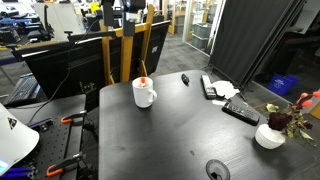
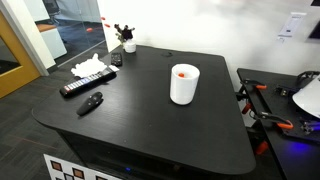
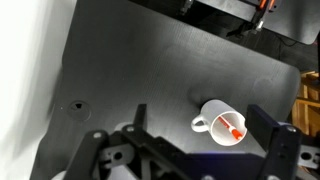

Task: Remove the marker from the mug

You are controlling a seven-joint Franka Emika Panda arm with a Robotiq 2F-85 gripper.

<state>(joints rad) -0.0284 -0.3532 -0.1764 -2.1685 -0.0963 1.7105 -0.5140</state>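
The white mug (image 1: 144, 95) stands upright on the black table, seen in both exterior views (image 2: 184, 88). The red-orange marker (image 1: 143, 81) sits inside it, with its tip showing at the rim (image 2: 185, 71). In the wrist view the mug (image 3: 212, 110) lies below me with its handle toward the left, and the marker (image 3: 233, 127) leans inside it. My gripper (image 3: 200, 112) is open and empty, well above the table. Its two fingers frame the mug from above. The gripper shows at the top of the first exterior view.
A black remote (image 1: 240, 110) (image 2: 87, 85), a small black oblong object (image 1: 185, 79) (image 2: 92, 102), white papers (image 1: 220, 88) and a white bowl with dark red flowers (image 1: 270, 135) (image 2: 128, 42) sit toward one side. A cable grommet (image 1: 217, 171) (image 3: 76, 107) lies near the table edge.
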